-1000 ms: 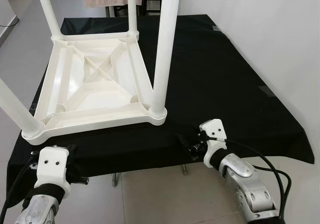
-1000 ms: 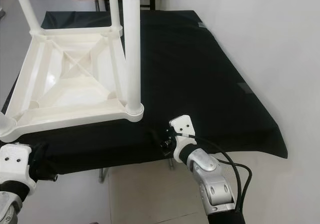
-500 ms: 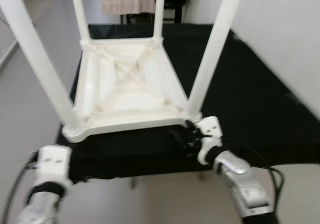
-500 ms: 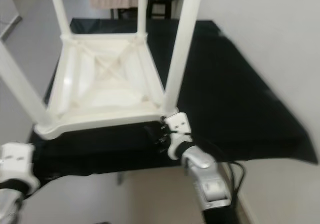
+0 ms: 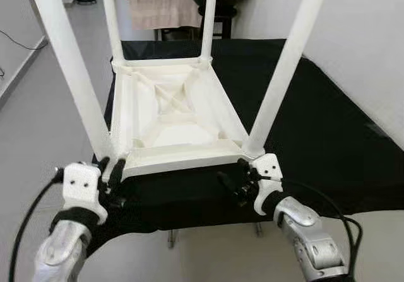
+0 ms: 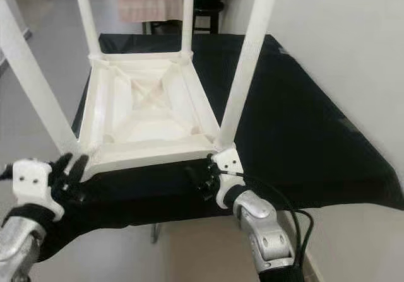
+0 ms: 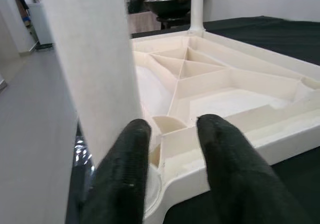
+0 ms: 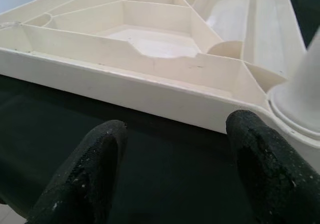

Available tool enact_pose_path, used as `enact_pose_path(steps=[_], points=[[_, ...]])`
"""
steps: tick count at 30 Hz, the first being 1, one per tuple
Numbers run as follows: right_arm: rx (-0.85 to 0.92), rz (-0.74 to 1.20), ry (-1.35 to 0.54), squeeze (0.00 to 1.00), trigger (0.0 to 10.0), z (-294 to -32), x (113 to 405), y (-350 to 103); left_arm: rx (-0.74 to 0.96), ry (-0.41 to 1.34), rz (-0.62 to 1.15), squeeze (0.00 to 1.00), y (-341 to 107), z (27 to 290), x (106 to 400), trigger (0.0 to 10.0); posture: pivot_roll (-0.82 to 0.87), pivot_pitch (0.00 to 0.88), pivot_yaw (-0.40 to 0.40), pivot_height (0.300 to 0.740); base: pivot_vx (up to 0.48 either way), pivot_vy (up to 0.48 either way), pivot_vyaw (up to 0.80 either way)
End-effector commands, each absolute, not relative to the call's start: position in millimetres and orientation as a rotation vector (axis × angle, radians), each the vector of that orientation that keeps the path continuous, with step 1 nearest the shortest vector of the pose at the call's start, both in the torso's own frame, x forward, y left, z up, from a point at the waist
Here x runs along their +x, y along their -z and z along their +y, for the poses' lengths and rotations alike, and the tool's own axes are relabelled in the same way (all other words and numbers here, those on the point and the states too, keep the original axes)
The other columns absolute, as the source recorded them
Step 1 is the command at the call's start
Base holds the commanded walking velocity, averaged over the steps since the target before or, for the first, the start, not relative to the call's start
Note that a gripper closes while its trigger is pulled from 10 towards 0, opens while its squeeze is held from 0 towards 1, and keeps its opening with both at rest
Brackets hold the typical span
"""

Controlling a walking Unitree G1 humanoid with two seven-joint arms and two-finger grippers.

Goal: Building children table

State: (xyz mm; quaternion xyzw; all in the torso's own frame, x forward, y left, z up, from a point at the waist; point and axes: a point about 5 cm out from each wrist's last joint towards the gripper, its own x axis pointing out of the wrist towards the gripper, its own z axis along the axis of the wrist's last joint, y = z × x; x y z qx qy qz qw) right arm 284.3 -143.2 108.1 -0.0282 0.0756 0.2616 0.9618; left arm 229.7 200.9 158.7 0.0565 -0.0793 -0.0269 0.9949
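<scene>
A white plastic children's table point(image 5: 170, 124) lies upside down on a black cloth point(image 5: 315, 124), its legs pointing up. My left gripper point(image 5: 111, 168) is open at the front-left corner, beside the base of the front-left leg point(image 5: 69, 74). In the left wrist view that leg point(image 7: 95, 58) rises just past my left gripper point(image 7: 174, 125), with the ribbed underside ahead. My right gripper point(image 5: 235, 178) is open just in front of the rim, below the front-right leg point(image 5: 284, 67). The right wrist view shows my right gripper point(image 8: 175, 129) over the cloth, facing the rim point(image 8: 150, 93), with nothing between its fingers.
A white wall point(image 5: 366, 42) runs close along the right side. Behind the table stand a dark stool and a pinkish cloth point(image 5: 158, 7). Grey floor point(image 5: 38, 105) lies to the left. The cloth's front edge hangs over just below both grippers.
The camera has shifted, so the whole scene sits differently. My left gripper has risen to the front-left corner. My right gripper has moved closer to the front-right corner.
</scene>
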Motion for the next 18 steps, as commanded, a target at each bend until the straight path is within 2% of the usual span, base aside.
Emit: enact_pose_path(steps=[1, 18], points=[[-0.049, 0.145, -0.538, 0.0, 10.0, -142.8, 284.6, -107.9, 0.118, 0.038, -0.167, 1.0, -159.1, 203.2, 233.5, 10.0, 0.07, 0.047, -0.062, 0.74, 0.0, 0.0, 0.0], [-0.042, 0.151, -0.563, 0.0, 10.0, -142.0, 285.3, -107.0, 0.156, -0.002, -0.147, 1.0, -150.1, 200.3, 235.3, 10.0, 0.07, 0.053, -0.055, 0.74, 0.0, 0.0, 0.0]])
